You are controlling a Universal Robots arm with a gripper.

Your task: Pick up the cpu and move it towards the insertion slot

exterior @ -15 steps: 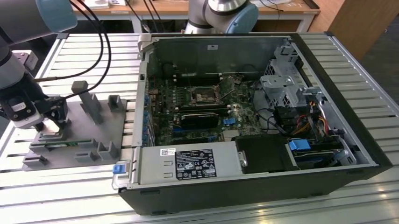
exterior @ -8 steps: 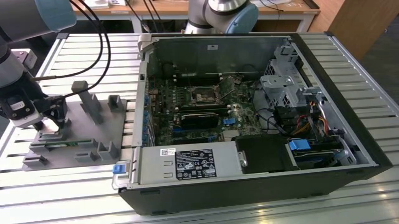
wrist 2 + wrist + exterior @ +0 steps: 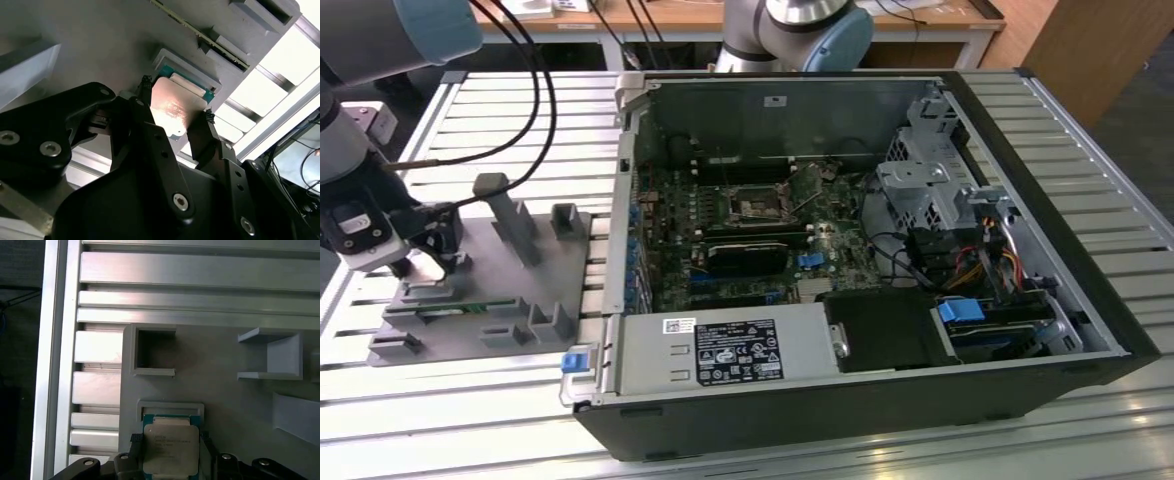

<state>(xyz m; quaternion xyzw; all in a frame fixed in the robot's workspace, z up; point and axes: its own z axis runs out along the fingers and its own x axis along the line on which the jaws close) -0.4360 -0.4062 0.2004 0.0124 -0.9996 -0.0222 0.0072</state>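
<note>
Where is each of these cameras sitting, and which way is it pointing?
Exterior view: off the arm, looking down at the open computer case and grey tray; the arm and gripper show at the exterior view's left.
First wrist view: on the arm, looking straight down onto the tray and cpu; the gripper shows.
Second wrist view: on the arm, looking slantwise past the gripper at the cpu.
Both wrist views share cpu, gripper and tray.

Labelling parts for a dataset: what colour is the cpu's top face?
The cpu top is silvery-white metal, green-rimmed; clearest in the first wrist view.
</note>
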